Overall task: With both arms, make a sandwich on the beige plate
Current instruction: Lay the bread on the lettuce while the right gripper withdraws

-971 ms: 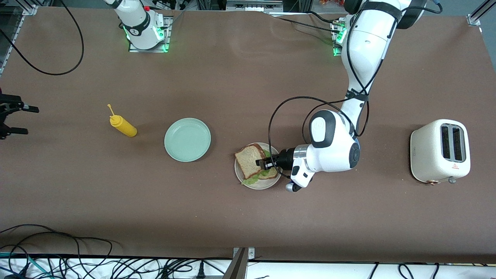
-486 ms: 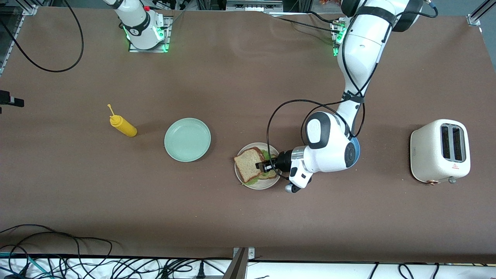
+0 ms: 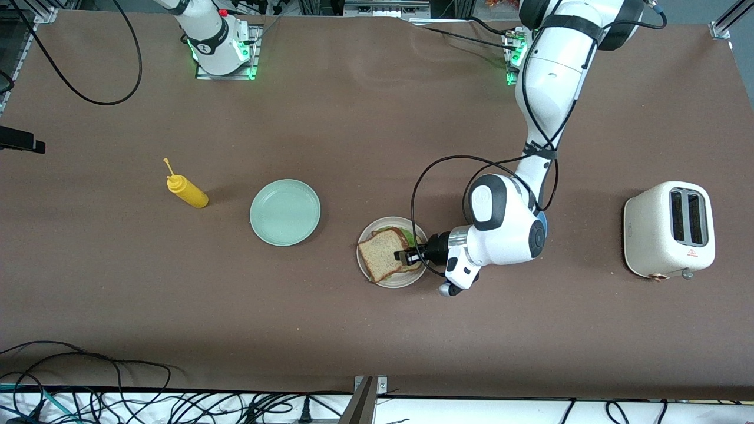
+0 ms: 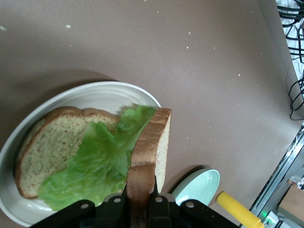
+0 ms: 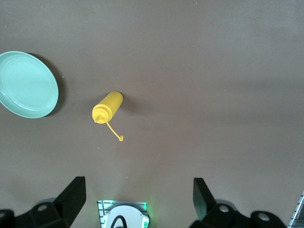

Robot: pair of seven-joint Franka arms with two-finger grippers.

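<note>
Left wrist view shows the left end effector (image 4: 140, 209) pinching the speckled brown top bread slice (image 4: 148, 152) by its crust, lowering it onto the ruffled green lettuce leaf (image 4: 97, 166) on the round beige plate (image 4: 102, 92), while the right end effector (image 5: 137, 199) waits wide open and empty.

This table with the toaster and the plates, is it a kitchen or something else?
Most likely a robot lab set up like a kitchen. Two arm bases are bolted to a brown table, loose cables run along its edge, and the toaster and the sandwich look like practice props.
</note>
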